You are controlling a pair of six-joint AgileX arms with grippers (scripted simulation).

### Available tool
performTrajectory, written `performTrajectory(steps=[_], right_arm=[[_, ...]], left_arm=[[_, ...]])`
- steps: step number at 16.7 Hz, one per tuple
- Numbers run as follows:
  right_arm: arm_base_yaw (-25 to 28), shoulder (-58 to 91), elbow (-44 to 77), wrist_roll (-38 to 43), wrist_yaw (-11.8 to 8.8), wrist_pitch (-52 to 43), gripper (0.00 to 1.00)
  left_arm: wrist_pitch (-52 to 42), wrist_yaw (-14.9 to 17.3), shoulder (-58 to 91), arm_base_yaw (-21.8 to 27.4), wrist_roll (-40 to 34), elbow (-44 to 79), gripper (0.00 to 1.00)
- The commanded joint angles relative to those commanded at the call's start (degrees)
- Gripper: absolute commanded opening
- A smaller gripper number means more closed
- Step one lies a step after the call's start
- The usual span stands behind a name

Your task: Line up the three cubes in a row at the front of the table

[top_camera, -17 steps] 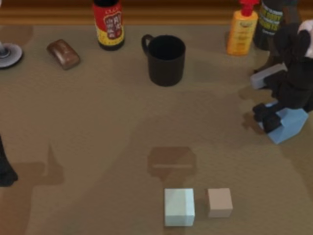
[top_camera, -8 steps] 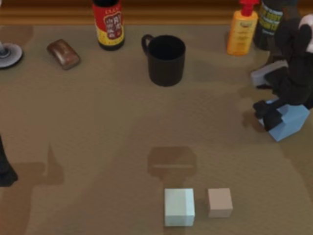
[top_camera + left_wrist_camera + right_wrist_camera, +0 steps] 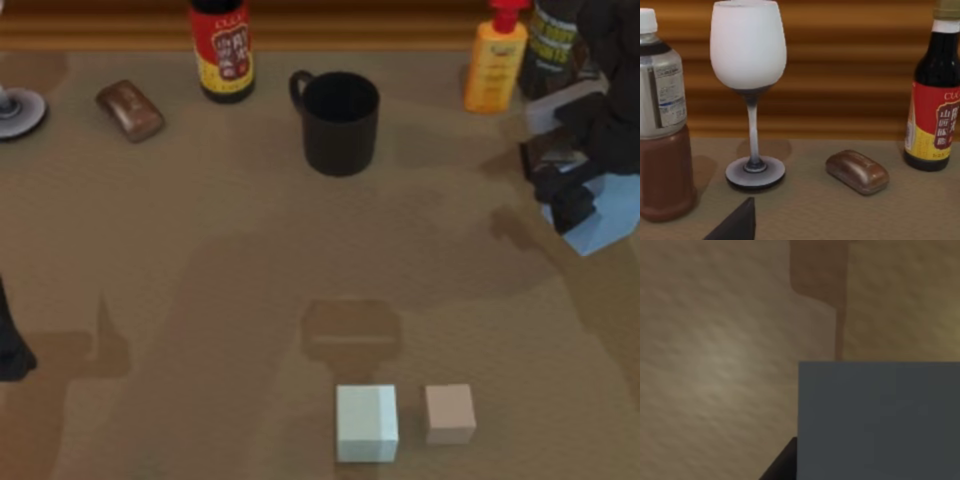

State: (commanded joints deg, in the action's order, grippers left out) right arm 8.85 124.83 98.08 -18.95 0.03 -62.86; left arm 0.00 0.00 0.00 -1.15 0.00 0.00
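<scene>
Sky-blue matte cube (image 3: 607, 222), largest of the 3, sits at worktop's right edge, turned so a corner points toward front; cubes have no long axis. Right end effector (image 3: 560, 190) is clamped on it, dark fingers (image 3: 572, 205) against its left faces. Right wrist view: the blue cube's face fills the frame's lower part, woven tan-brown worktop (image 3: 200, 300) behind.

Vs 0.5 s ago: the blue cube + right end effector have shifted toward back and right, cube now partly cut by the right edge of top view. Other 2 cubes unmoved.

Count: 3 cubes. Pale mint-white matte cube (image 3: 366, 423) and small beige matte cube (image 3: 449, 413) sit side by side near front edge, square to it, narrow gap between, beige on the right.

Left arm parked at left edge; only a dark tip (image 3: 735, 225) seen in left wrist view, can't tell finger state.

Back edge: 1 brown rounded bar-shaped lump (image 3: 130, 109), 1 black mug (image 3: 338, 121).
</scene>
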Motion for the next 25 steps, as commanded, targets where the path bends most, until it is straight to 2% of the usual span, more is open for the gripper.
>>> performTrajectory(steps=[4, 8, 11, 19, 22, 25], right_arm=[[0.3, 0.4, 0.3, 0.8, 0.0, -0.1, 0.0], [6.6, 2.5, 3.7, 9.2, 0.1, -1.8, 0.0], [14.7, 4.7, 7.3, 21.1, 0.1, -3.9, 0.0], [40.0, 9.5, 16.7, 63.8, 0.0, -9.7, 0.0], [47.1, 9.7, 19.0, 74.2, 0.2, -10.6, 0.0], [50.9, 9.5, 20.2, 79.2, 0.5, -10.9, 0.0]], left_arm=[[0.0, 0.0, 0.0, 0.0, 0.0, 0.0, 1.0], [0.0, 0.0, 0.0, 0.0, 0.0, 0.0, 1.0], [0.0, 0.0, 0.0, 0.0, 0.0, 0.0, 1.0], [0.0, 0.0, 0.0, 0.0, 0.0, 0.0, 1.0], [0.0, 0.0, 0.0, 0.0, 0.0, 0.0, 1.0], [0.0, 0.0, 0.0, 0.0, 0.0, 0.0, 1.0]])
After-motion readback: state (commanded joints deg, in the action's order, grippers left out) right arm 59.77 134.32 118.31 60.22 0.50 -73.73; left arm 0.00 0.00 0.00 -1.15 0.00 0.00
